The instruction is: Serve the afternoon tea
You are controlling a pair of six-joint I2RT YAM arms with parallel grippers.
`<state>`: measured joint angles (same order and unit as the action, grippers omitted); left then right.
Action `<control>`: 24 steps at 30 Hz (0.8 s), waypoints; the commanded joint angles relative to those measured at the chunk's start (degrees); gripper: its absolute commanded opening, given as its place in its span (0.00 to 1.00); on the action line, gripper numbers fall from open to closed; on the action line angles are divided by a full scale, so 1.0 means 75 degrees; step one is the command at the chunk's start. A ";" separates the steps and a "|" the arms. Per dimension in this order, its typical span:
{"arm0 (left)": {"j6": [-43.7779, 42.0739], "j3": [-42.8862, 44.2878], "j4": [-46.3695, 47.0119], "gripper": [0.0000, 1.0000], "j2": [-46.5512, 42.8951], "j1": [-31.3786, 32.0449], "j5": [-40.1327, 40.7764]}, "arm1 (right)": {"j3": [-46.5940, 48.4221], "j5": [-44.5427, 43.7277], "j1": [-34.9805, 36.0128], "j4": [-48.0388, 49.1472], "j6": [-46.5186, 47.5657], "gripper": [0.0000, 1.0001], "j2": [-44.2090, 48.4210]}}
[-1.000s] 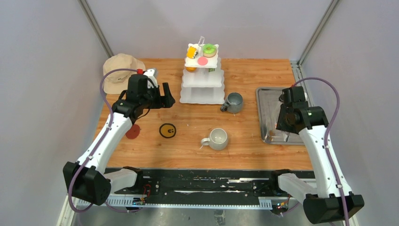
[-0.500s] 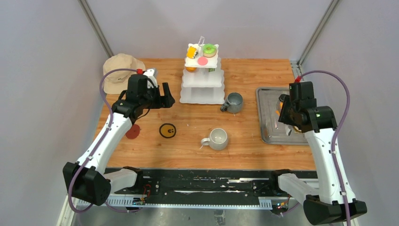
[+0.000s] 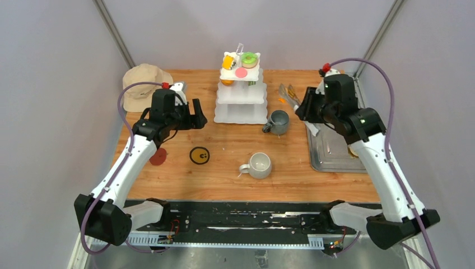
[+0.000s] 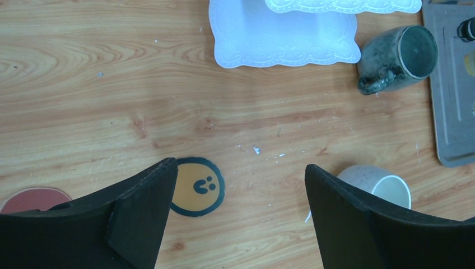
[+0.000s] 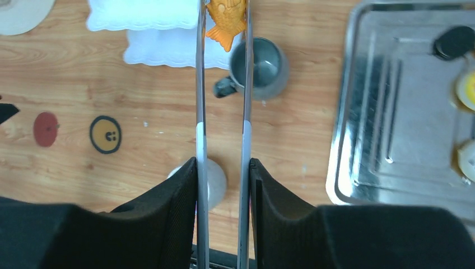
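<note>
The white three-tier stand [image 3: 241,103] holds a green-pink donut [image 3: 249,58] and other pastries on top. My right gripper [image 3: 306,106] is shut on grey tongs [image 3: 288,96]. In the right wrist view the tongs [image 5: 200,112] pinch an orange fish-shaped pastry [image 5: 226,21] above the dark grey mug [image 5: 263,64], near the stand's base. My left gripper [image 3: 196,115] is open and empty left of the stand, above the table [image 4: 241,168]. A light grey mug [image 3: 260,165] stands in the front middle.
A steel tray [image 3: 330,151] lies at the right with yellow pieces [image 5: 466,89] and a dark piece [image 5: 455,40] on it. A beige hat [image 3: 144,84] lies at the back left. A yellow coaster [image 3: 199,155] and a red coaster [image 3: 158,156] lie front left.
My right arm has risen off the tray and swung left toward the stand, carrying the tongs with the orange pastry. The left arm has not moved.
</note>
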<state>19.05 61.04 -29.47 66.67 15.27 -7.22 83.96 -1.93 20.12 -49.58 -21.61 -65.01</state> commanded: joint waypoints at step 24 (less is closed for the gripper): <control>-0.0232 -0.0041 -0.0336 0.89 -0.0370 0.0050 0.0496 | 0.0908 0.0451 0.1455 0.3194 -0.1830 0.01 -0.3124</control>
<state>18.17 61.06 -31.92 65.56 15.25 -4.27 89.84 2.79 29.85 -31.59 -31.40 -87.90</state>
